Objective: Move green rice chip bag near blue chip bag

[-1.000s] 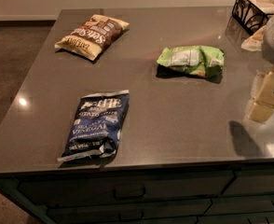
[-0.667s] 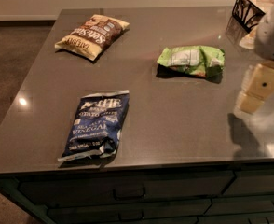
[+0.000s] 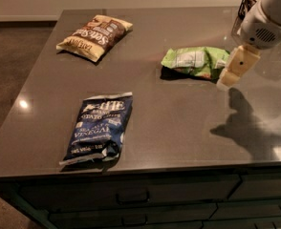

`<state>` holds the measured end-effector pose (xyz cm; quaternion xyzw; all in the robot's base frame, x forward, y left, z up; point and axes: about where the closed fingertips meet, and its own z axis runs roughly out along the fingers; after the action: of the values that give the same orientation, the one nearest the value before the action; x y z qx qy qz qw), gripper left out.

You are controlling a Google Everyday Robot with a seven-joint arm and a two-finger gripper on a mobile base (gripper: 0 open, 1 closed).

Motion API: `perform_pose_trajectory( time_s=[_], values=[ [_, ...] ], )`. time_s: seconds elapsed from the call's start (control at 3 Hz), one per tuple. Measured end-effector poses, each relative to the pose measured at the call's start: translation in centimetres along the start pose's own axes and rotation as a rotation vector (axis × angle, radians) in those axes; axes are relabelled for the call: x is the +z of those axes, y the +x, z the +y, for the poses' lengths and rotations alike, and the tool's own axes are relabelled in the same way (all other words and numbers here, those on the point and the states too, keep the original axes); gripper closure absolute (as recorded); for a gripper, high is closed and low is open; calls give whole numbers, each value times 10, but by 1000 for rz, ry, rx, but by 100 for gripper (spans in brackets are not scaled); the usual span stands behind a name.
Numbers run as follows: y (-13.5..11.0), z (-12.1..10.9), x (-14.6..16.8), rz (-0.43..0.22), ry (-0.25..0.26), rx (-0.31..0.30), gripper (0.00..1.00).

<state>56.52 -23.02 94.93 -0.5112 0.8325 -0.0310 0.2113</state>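
Since a second ago the arm has swung in from the right edge, further back and to the left, so the gripper [image 3: 230, 75] now hangs right at the right-hand end of the green rice chip bag [image 3: 194, 61], and none of the bags have budged. Going big to small: the dark grey glossy countertop [image 3: 178, 128] fills most of the view, with a row of dark drawers [image 3: 131, 194] under its front edge. The white arm [image 3: 269, 18] comes in from the top right corner and angles down and left. Its shadow lies on the counter closer to the front, apart from the gripper itself. The blue chip bag [image 3: 100, 127] is lying flat near the front left, label up with "vinegar" readable in the white lettering, and its bottom end almost reaches the counter's front edge. The brown and yellow chip bag [image 3: 95, 36] lies flat at the back left, well apart from the other two. The green bag lies on its side at right of centre, toward the back, white label panel facing up, well apart from the blue one. The cream gripper overlaps that bag's right tip from this angle, but honestly I can't tell if it's touching. The claw is wide open. A dark wire basket [image 3: 245, 6] pokes out from behind the arm at the back right.
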Motion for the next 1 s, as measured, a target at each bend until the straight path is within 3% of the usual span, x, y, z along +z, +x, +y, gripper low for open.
perform_pose_trajectory(
  time_s=[0.67, 1.0],
  values=[
    [-14, -76, 51, -85, 34, 84, 0],
    [-16, -99, 78, -101, 20, 120, 0]
  ],
)
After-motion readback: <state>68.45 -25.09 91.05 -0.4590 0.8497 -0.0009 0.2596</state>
